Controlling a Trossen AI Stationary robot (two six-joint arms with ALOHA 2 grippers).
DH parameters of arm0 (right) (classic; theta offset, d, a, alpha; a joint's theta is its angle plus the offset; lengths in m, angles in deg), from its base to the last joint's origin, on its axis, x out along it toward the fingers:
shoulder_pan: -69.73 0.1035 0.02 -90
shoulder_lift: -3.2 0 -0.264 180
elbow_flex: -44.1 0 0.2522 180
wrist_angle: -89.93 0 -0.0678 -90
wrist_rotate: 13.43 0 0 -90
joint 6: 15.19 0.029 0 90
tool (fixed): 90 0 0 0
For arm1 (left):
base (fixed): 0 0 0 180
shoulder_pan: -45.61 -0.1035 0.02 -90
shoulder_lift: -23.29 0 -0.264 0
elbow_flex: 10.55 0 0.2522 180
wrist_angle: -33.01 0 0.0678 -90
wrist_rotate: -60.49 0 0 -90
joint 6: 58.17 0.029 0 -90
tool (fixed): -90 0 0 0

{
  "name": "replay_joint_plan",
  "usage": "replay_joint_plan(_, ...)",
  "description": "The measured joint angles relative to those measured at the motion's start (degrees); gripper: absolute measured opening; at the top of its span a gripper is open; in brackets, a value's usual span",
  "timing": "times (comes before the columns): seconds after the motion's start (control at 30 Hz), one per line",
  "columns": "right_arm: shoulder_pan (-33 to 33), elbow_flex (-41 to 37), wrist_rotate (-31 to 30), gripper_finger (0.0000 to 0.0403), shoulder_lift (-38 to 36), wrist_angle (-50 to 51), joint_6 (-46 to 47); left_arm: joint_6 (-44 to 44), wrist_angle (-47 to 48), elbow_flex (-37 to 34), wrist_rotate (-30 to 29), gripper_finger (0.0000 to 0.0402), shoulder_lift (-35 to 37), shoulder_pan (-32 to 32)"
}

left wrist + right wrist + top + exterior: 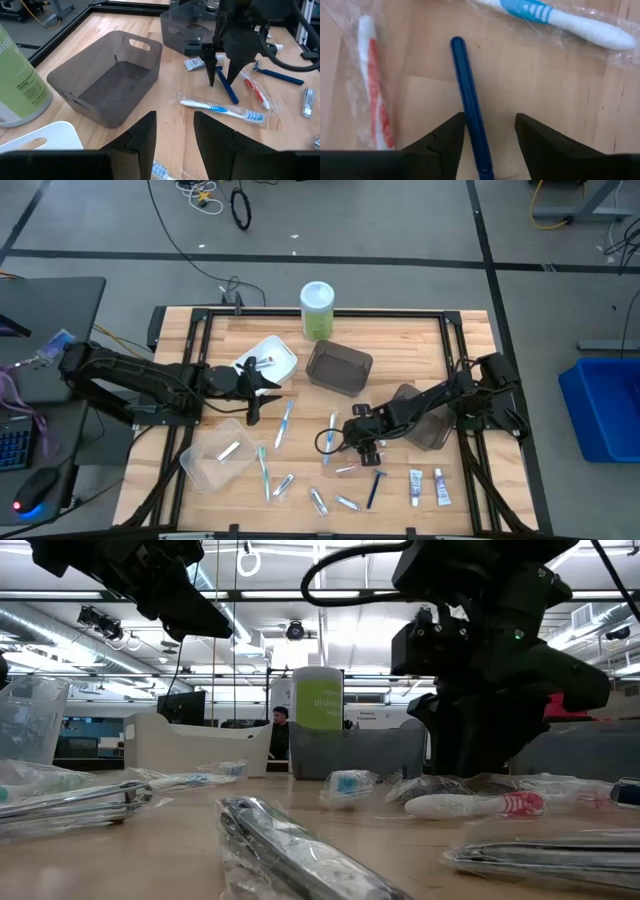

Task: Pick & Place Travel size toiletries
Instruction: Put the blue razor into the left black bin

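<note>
My right gripper is open and points down at the table, one finger on each side of a dark blue razor's handle. The left wrist view shows this gripper standing over that handle. A wrapped red-and-white toothbrush and a blue-and-white toothbrush lie flat beside it. My left gripper is open and empty, held above the table near the white bin. More tubes, toothbrushes and another razor lie along the near half of the table. My right gripper comes from above, pointing down, with its fingers across the razor's handle. One finger stands right beside the handle, and I cannot tell whether it touches. The razor lies flat on the table.
A dark bin sits mid-table and a second dark bin lies under my right arm. The clear bin holds one item near the left front. The green canister stands at the far edge. A nail clipper lies nearby.
</note>
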Motion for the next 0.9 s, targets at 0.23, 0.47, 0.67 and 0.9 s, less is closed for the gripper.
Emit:
replay_joint_plan(0.23,-0.1,0.0,-0.3,0.0095,0.2,-0.1,0.0,0.2,0.2,0.0,0.0,0.0138,0.0,0.0)
replay_joint_plan(0.47,-0.1,0.8,1.5,0.003,-0.8,0.9,0.0,0.0,0.2,0.0,0.0,0.0138,0.0,0.0)
replay_joint_plan(0.67,-0.8,7.1,-4.2,0.003,-7.3,2.1,-3.1,0.0,0.2,0.0,0.0,0.0138,0.0,0.0)
replay_joint_plan(0.9,-5.9,9.1,-39.9,0.0042,-14.6,-6.4,-13.1,-0.8,0.0,0.0,0.0,0.0138,0.0,0.0)
